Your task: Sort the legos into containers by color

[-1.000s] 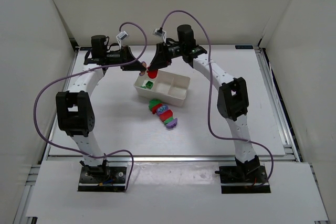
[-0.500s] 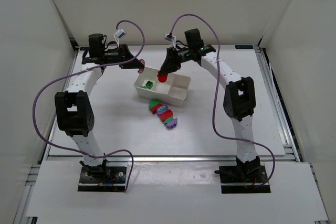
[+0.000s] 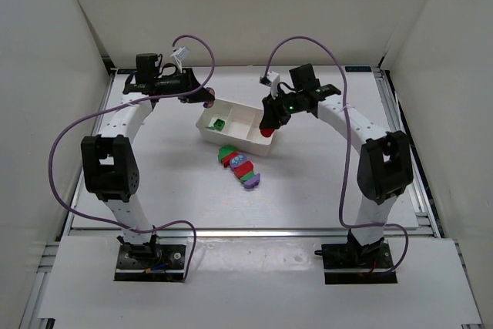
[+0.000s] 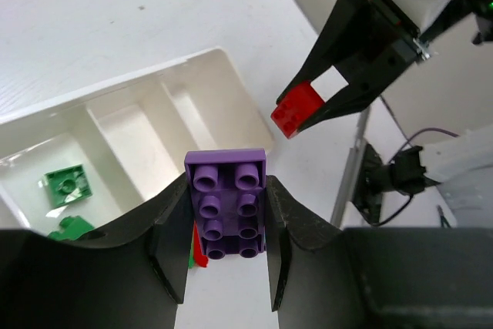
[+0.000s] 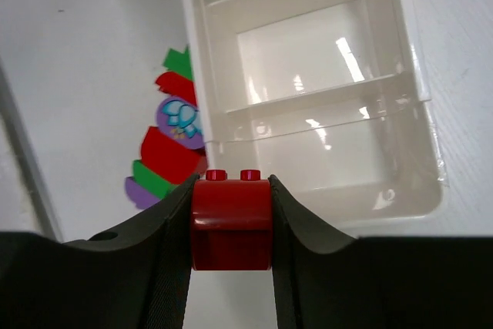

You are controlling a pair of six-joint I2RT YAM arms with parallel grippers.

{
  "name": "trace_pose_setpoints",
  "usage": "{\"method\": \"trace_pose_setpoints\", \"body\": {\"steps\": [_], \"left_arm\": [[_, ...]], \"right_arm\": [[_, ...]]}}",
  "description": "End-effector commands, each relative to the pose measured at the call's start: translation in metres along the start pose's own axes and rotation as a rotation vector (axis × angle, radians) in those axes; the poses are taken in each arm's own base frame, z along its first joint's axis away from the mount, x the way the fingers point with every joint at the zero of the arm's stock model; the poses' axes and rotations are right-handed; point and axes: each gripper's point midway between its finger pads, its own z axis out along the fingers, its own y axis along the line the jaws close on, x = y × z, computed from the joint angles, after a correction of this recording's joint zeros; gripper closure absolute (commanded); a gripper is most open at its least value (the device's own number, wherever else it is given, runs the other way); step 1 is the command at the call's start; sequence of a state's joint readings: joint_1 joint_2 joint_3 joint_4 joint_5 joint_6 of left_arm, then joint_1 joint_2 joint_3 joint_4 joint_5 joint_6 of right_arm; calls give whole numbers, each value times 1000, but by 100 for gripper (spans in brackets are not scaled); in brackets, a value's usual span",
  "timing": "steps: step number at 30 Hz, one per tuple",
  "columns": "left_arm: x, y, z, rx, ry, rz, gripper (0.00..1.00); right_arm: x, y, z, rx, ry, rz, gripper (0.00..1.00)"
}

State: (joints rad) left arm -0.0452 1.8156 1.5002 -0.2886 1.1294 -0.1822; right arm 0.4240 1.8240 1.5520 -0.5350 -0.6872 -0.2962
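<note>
The white plastic tray (image 3: 245, 123) lies on the bench (image 3: 154, 175) with its long axis running from far left to near right, and thin walls split it into three compartments side by side. Two green bricks (image 4: 65, 187) lie in the left one; the other two show bare glossy floor. The left arm reaches far forward with its wrist turned right, so the left tool (image 4: 226, 225) lies about level, off the tray's far left corner and above the bench. It is closed narrowly on a purple brick (image 4: 227, 203), a flat two-by-four plate with its long axis along the fingers and its studs facing the wrist camera. The right arm stretches forward and bends left, and the right tool (image 5: 231, 190) tips down at the tray's right end. It clamps a chunky red brick (image 5: 231, 223), two studs showing on its far face. A pile (image 3: 240, 167) of red, green and purple bricks sits on the bench just in front of the tray.
</note>
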Motion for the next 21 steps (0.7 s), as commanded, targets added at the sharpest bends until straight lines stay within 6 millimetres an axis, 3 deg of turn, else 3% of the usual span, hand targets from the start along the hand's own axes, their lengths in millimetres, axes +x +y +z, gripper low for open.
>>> {"method": "trace_pose_setpoints", "body": {"steps": [1,12,13,14,18,21], "left_arm": [[-16,-13,-7,-96,-14,89,77],[-3,-15,5,-95,23,79,73],[-2,-15,6,-96,27,76,73],[-2,-15,7,-93,28,75,73],[2,-14,13,-92,44,69,72],[9,-13,20,-92,67,72,72]], "right_arm": [[-12,-38,10,189,-40,-93,100],[-14,-95,38,318,-48,-89,99],[-12,-97,41,312,-40,-82,95],[-13,-98,43,305,-37,-83,80],[-12,-100,48,291,-38,-89,45],[-18,-100,47,293,-50,-99,36]]}}
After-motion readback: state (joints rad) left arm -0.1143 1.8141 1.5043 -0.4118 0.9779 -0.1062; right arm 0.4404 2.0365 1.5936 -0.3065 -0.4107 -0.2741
